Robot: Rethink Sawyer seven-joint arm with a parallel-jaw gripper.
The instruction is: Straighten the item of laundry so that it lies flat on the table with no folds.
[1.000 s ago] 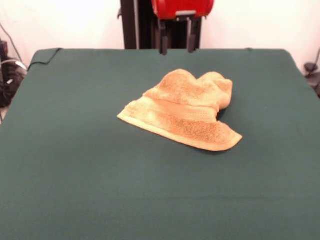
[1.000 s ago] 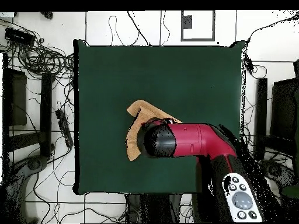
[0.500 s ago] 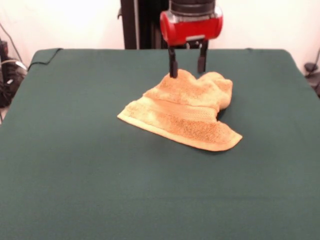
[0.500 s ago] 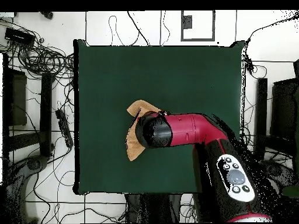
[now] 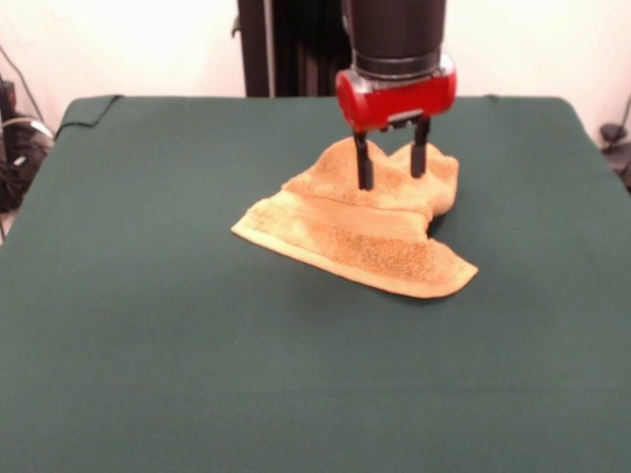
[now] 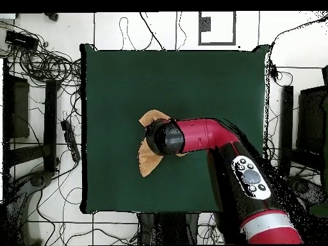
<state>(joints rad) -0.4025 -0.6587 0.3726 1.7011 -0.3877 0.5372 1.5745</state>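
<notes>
Nothing flattened yet: the towel lies bunched and folded over on the table, the gripper poised over its hump, fingers apart and empty

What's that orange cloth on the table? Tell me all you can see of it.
The towel is a small golden-orange terry piece, fuzzy, with a flatter woven band near its front hem. It lies crumpled on the green table: the front part spreads flat, the back is bunched into two humps. The open gripper hangs above the bunched part. From overhead the arm hides most of it.
</notes>
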